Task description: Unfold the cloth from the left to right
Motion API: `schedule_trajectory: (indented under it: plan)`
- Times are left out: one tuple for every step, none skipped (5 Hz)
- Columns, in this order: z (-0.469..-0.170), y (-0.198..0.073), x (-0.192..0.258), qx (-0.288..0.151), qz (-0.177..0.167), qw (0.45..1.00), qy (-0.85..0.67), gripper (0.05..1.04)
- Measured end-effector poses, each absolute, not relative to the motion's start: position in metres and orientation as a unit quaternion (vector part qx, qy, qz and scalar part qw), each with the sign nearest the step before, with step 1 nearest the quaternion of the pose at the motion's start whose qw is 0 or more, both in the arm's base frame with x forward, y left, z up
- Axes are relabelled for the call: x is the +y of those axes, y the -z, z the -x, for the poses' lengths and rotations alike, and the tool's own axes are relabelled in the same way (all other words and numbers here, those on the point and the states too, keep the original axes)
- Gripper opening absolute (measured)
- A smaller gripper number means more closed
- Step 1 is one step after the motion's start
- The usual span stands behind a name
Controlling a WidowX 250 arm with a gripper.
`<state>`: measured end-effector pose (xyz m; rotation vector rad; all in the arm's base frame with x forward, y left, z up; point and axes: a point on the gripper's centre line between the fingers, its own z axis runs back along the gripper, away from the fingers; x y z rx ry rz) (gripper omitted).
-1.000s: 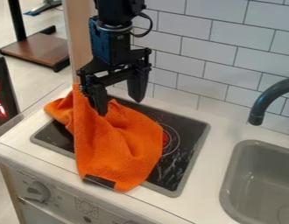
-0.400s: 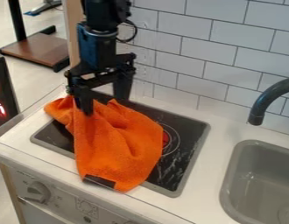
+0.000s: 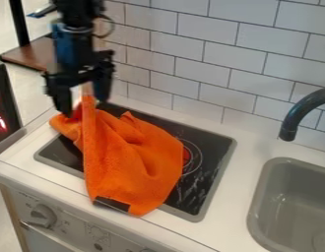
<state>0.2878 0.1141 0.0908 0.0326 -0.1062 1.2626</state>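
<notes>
One soft, light orange cloth (image 3: 135, 160) lies bunched over the black stovetop (image 3: 208, 184) set in the desk (image 3: 241, 170); it will likely sag and crease rather than hold a shape, so a firm pinch on the narrow upright fold (image 3: 88, 110) at its upper left seems the best hold. Since the earlier frames the gripper (image 3: 84, 107) has shifted toward the view's left, jaws spread around that fold; the cloth's main spread looks unchanged.
</notes>
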Motion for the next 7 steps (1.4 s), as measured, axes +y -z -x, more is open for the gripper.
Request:
schedule_trajectory:
  plan:
    - [-0.309, -0.083, 0.13, -0.022, -0.019, 0.809, -0.587, 0.999]
    - [-0.331, -0.081, 0.128, -0.02, 0.015, 0.819, -0.574, 0.999]
    - [-0.339, -0.073, 0.128, -0.014, 0.022, 0.821, -0.57, 0.999]
    - [-0.342, -0.071, 0.145, -0.05, -0.023, 0.82, -0.57, 0.999]
    - [-0.343, -0.07, 0.158, -0.081, -0.053, 0.826, -0.555, 0.999]
    - [-0.345, -0.07, 0.161, -0.09, -0.057, 0.827, -0.552, 0.999]
    - [-0.347, -0.051, 0.156, -0.075, -0.06, 0.825, -0.557, 0.999]
